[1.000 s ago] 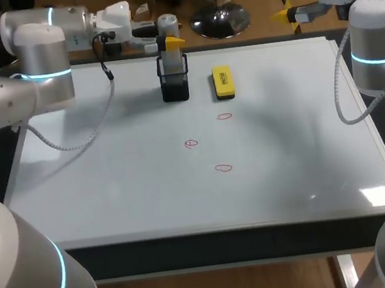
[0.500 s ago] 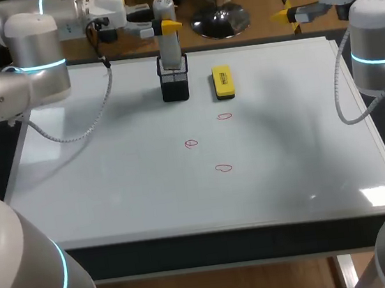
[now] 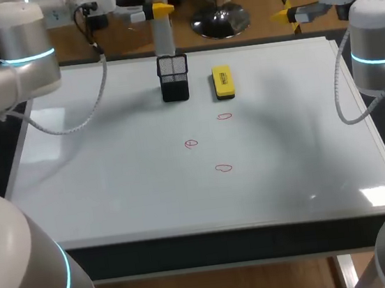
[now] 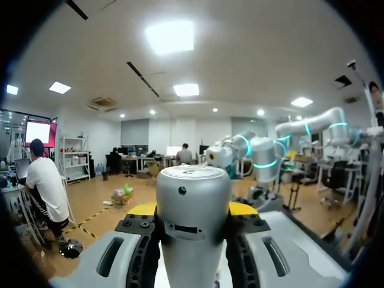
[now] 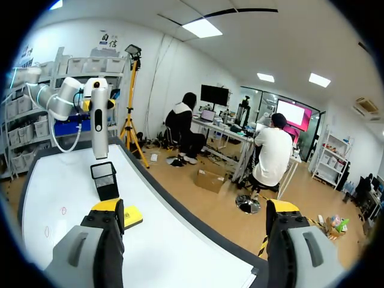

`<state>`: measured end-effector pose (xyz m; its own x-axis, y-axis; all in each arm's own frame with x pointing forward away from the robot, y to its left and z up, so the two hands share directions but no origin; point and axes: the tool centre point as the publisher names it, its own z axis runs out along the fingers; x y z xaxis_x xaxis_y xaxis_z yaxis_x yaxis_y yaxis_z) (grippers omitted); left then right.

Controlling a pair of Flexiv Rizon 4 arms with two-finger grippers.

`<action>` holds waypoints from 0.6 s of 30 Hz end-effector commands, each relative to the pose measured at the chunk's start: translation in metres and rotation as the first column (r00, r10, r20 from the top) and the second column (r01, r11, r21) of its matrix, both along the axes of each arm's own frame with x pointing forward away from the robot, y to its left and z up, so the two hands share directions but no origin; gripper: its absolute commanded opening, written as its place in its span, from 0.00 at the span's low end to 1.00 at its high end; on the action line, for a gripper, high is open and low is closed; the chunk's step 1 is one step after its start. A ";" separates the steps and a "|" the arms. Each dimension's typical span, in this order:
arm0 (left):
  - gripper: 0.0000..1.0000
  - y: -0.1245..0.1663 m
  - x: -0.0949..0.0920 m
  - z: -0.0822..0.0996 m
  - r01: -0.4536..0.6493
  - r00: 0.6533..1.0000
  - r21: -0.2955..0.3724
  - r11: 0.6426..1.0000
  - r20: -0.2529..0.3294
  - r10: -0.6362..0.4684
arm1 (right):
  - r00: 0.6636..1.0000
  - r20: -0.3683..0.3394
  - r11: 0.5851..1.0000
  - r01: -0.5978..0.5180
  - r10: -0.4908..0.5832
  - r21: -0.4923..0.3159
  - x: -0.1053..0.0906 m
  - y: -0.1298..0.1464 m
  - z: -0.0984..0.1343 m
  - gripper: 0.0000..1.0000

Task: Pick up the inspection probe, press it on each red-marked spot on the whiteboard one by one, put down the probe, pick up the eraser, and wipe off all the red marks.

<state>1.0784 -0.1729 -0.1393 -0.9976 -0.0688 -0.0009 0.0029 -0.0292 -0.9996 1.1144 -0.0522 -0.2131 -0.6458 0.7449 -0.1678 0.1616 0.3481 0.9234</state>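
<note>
Fingers (image 4: 242, 208) of the left gripper (image 4: 193, 211) are closed on the probe (image 3: 160, 32), one yellow tip each side, w/ the grey barrel upright btwn them & its rounded top poking out past them. Probe hangs straight down from the fingers, lower end just over the rim of the black mesh holder (image 3: 173, 78), which sits directly under the grip; looks clear of it, tho only barely. Right gripper (image 5: 195, 210) is spread wide w/ nothing btwn its fingers, off the table's far right corner, well apart from everything. Yellow eraser (image 3: 223, 82) lies flat just beside the holder, on the side away from the left arm, lower than the left fingers. Progress, as I judge it: step 1 (pick up probe) approx done. All else is left: 3 red marks (image 3: 223, 168) sit on the whiteboard (image 3: 114, 196) w/ no sign of wiping, all lower than the left fingers & nearer the robot than the holder, so pressing x3, putting probe down, taking eraser & wiping are all to come. Next move prob. needs the probe carried over to the mark closest to the holder & lowered tip-first. Writing: eraser top has a dark printed patch, too small to read; marks are small loops, not letters; nothing legible on probe or holder
</note>
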 end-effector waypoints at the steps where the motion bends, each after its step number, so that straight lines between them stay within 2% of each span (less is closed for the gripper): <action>1: 0.00 0.020 -0.007 0.005 -0.004 1.000 -0.014 1.000 -0.002 0.004 | 1.000 0.000 1.000 0.000 0.000 0.000 0.000 0.000 0.000 1.00; 18: 0.00 0.093 -0.012 -0.010 -0.064 0.998 0.000 0.998 0.009 0.064 | 1.000 0.000 1.000 0.000 0.000 0.000 0.000 0.000 0.000 1.00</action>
